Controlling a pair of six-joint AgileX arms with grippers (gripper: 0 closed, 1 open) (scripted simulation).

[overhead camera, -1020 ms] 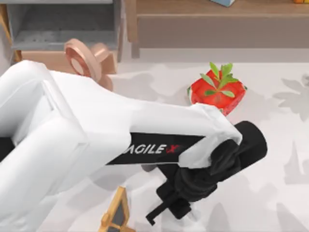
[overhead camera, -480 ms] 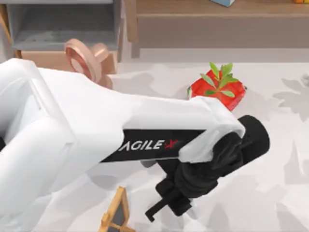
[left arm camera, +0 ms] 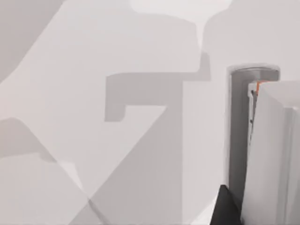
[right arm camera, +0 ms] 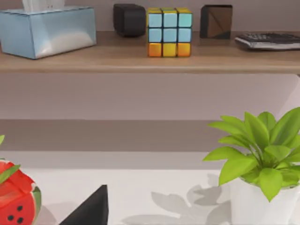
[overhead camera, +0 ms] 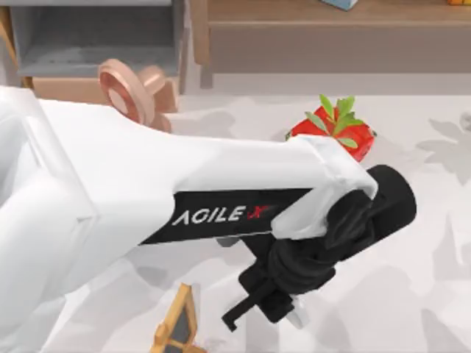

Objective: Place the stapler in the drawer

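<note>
The stapler (overhead camera: 296,318) peeks out as a small whitish end under my left gripper (overhead camera: 266,315), near the table's front edge. In the left wrist view the stapler (left arm camera: 276,154) is a glossy whitish-grey bar with a thin dark strip, held close against a black finger (left arm camera: 226,210). Its shadow falls apart from it on the table. The left gripper is shut on it. The drawer (overhead camera: 96,44) stands open at the back left, with grey inside walls and a tan front panel (overhead camera: 62,90). My right arm stays parked off to the right, its wrist camera facing the shelf.
A pink ring-shaped object (overhead camera: 125,88) stands in front of the drawer. A red strawberry-like thing (overhead camera: 335,132) lies mid-table and a yellow-framed wedge (overhead camera: 176,331) at the front. The brown shelf (overhead camera: 331,15) carries a tissue box (right arm camera: 47,30) and a colour cube (right arm camera: 169,32). A potted plant (right arm camera: 262,154) stands at the right.
My left arm has swung slightly right and looms larger, covering more of the red thing. The stapler's whitish end has come into sight under the gripper.
</note>
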